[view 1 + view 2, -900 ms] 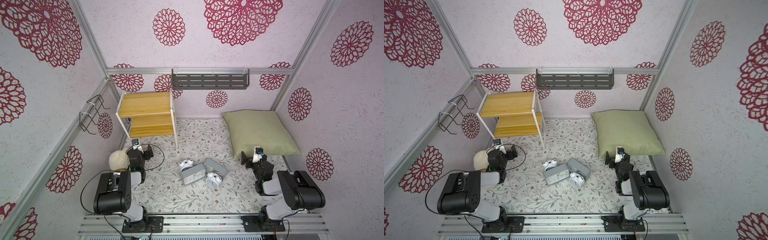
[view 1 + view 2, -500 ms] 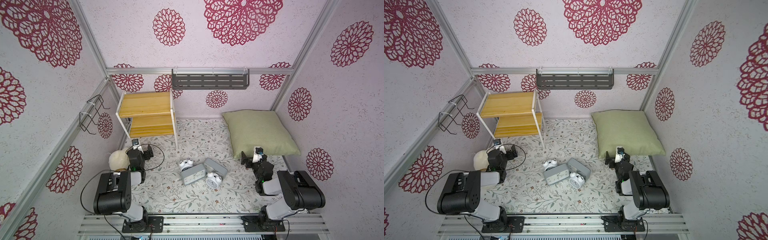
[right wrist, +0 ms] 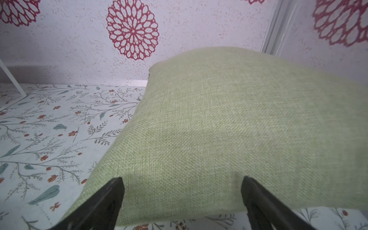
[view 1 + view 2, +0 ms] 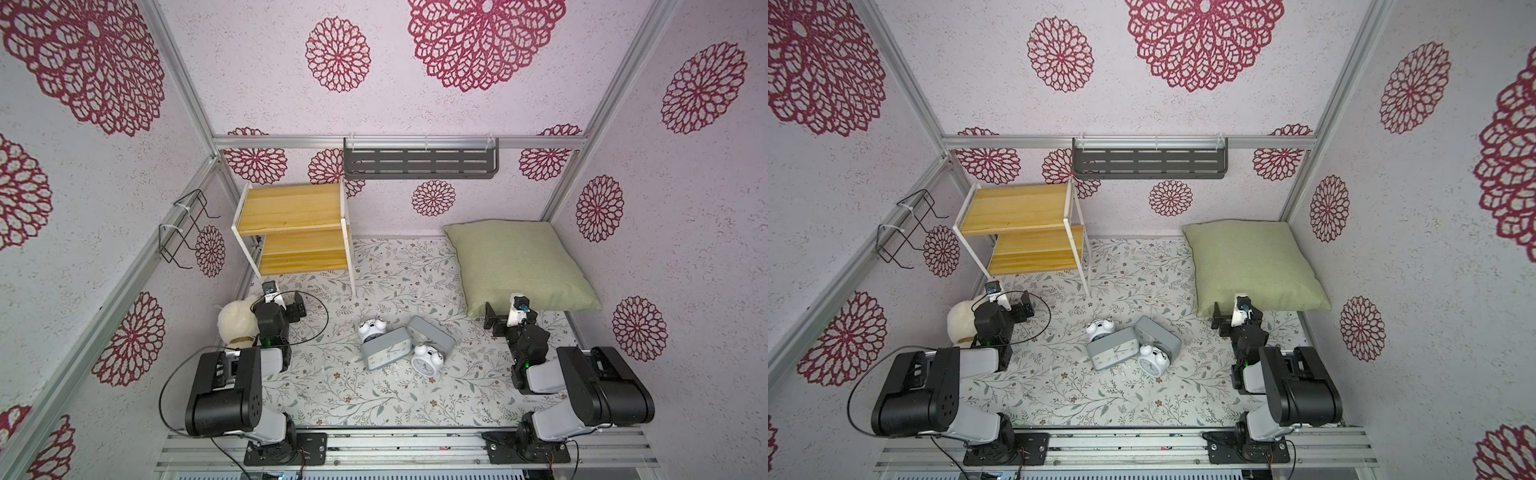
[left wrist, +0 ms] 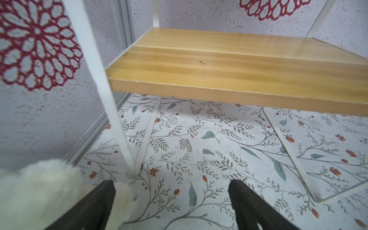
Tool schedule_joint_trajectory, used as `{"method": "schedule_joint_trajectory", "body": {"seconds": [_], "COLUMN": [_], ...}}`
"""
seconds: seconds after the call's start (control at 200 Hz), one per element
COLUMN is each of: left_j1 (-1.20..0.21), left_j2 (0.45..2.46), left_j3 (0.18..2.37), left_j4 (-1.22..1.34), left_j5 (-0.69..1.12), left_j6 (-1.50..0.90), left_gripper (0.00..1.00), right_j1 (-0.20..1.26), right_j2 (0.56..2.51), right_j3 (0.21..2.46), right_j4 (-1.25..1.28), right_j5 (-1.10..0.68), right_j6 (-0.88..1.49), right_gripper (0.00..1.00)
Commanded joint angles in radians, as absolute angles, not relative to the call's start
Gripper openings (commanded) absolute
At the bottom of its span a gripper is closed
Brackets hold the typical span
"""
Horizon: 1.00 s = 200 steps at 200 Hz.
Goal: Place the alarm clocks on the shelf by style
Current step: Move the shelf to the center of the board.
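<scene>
Starting at the left gripper (image 5: 171, 191): the jaws are spread wide and nothing is pinched between them. A fluffy white ball (image 5: 39, 191) is seen right beside one finger (image 5: 99, 201); whether it's actually touched can't be told. The gripper is kept low over the flowery floor (image 5: 199, 149) and is pointed at the lower board of the shelf (image 5: 229, 59), with one white shelf leg planted just ahead.

The right gripper (image 3: 182, 185) is spread wide too, nothing gripped. It's aimed at the green pillow (image 3: 229, 123), whose near edge is framed between the two fingers.

Further out, the alarm clocks are found bunched together mid-floor, between the two arms and well apart from the shelf. In both top views one grey clock (image 4: 386, 353) is stood upright with its dial showing, and the second grey clock (image 4: 432, 337) is tucked against its far right side, dial not visible. One round white clock (image 4: 371, 328) is parked at the far left corner of the first grey one, and the other round clock (image 4: 426, 360) is set just beside its near right corner.

The shelf is stood in the far left corner against the walls. A dark slotted rack (image 4: 419, 162) is hung on the back wall and a black wire holder (image 4: 183, 232) on the left wall.
</scene>
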<state>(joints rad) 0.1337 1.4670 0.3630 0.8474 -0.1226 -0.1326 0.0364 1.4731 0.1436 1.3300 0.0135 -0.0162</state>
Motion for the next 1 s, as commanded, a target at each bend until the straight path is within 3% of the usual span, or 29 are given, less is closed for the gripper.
{"method": "schedule_joint_trajectory", "body": {"seconds": [0.0,0.14,0.345,0.53,0.876,0.996], "left_j1": [0.141,0.14,0.143,0.175,0.452,0.496], "left_j2": [1.333,1.159,1.004,0.994,0.999,1.012], "left_j3": [0.326,0.324,0.458,0.624,0.767,0.796], "left_j4": [0.861,0.723,0.381,0.125,-0.017,-0.025], "left_j5": [-0.189,-0.293,-0.351,-0.338,0.062,0.104], "left_j6": [-0.168,-0.23,-0.359,-0.381,-0.403,-0.372], "left_gripper": [0.97,0.97,0.97,0.97,0.97,0.97], "right_j1": [0.038,0.039,0.059,0.209,0.502,0.586], "right_j2": [1.353,1.187,1.086,1.215,1.555,1.644], "right_j3": [0.141,0.174,0.348,0.566,0.958,1.072], "right_j4": [1.319,1.133,0.825,0.671,0.565,0.54], "right_j5": [0.045,0.088,-0.083,-0.142,-0.221,-0.233], "right_j6": [-0.009,0.052,0.166,0.174,0.112,0.07], "right_gripper": [0.99,0.99,0.99,0.99,0.94,0.94]}}
